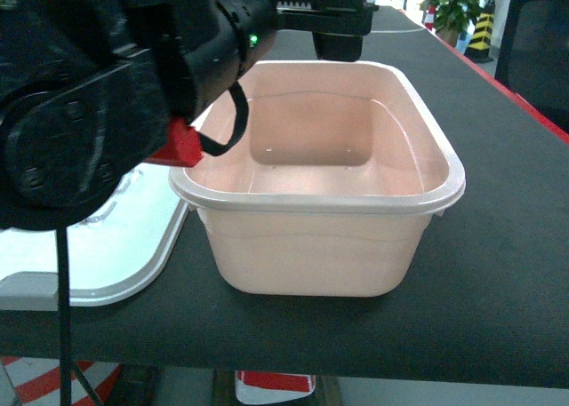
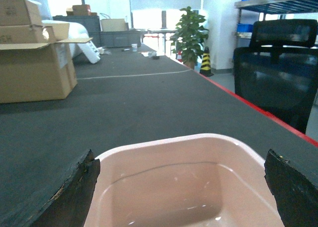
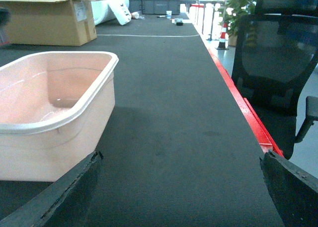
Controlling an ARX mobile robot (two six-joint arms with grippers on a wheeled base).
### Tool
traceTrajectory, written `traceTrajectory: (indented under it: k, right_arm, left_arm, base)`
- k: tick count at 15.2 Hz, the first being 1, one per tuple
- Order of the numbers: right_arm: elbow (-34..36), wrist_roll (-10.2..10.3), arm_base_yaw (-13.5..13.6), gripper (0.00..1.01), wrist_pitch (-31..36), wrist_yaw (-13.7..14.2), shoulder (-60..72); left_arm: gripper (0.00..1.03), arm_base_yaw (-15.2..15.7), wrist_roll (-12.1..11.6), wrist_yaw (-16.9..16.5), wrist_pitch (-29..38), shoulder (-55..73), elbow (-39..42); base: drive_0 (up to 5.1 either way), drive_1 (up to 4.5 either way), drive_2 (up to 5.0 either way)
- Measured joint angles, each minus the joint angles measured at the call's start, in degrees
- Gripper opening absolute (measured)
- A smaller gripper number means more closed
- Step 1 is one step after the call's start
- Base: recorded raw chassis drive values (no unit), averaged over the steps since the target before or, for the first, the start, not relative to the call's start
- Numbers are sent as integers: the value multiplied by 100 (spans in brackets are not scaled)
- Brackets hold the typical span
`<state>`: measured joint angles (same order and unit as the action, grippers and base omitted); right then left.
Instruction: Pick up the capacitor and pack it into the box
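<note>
The pale pink box (image 1: pixel 320 219) stands open in the middle of the dark table, and nothing shows inside it. Its white lid (image 1: pixel 116 246) lies flat to its left. My left gripper (image 1: pixel 340 33) hovers over the box's far rim. In the left wrist view, the left gripper (image 2: pixel 181 157) is open, its fingers (image 2: pixel 74 197) spread wide with only the box (image 2: pixel 189 187) below them. My right gripper (image 3: pixel 182 157) is open over bare mat, to the right of the box (image 3: pixel 49 113). No capacitor is in view.
A brown cardboard carton (image 2: pixel 35 63) sits far back on the left. The table's red edge (image 3: pixel 248 113) runs along the right, with a black office chair (image 3: pixel 278 63) beyond it. My left arm (image 1: pixel 89 95) blocks the upper left of the head view.
</note>
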<state>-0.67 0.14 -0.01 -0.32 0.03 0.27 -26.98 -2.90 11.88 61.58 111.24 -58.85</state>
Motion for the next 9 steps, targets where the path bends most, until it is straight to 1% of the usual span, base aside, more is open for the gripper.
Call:
traceTrajectory:
  k: [1, 2, 3, 4, 5, 6, 8, 9]
  right_arm:
    - [0, 0, 0, 98, 2, -2, 0]
    - [0, 0, 0, 98, 2, 0, 0]
    - [0, 0, 0, 98, 0, 0, 0]
    - [0, 0, 0, 98, 4, -2, 0]
    - [0, 0, 0, 98, 0, -4, 0]
    - [0, 0, 0, 98, 0, 0, 0]
    - [0, 0, 0, 98, 2, -2, 0]
    - [0, 0, 0, 98, 2, -2, 0]
  left_arm:
    - [98, 249, 66, 37, 136, -354, 398]
    - [98, 673, 131, 68, 258, -739, 730]
    - [98, 1128, 142, 120, 208, -1032, 1019]
    - [98, 1600, 144, 79, 225, -1073, 1285]
    - [98, 1884, 146, 20, 205, -905, 1412]
    - [98, 2175, 267, -144, 22, -564, 1401]
    - [98, 2518, 293, -149, -39, 431, 1075]
    - [98, 2656, 363, -234, -243, 960, 758]
  base:
    - [0, 0, 0]
    - [0, 0, 0]
    - [0, 0, 0]
    - [0, 0, 0]
    - [0, 0, 0]
    - [0, 0, 0]
    - [0, 0, 0]
    - [0, 0, 0]
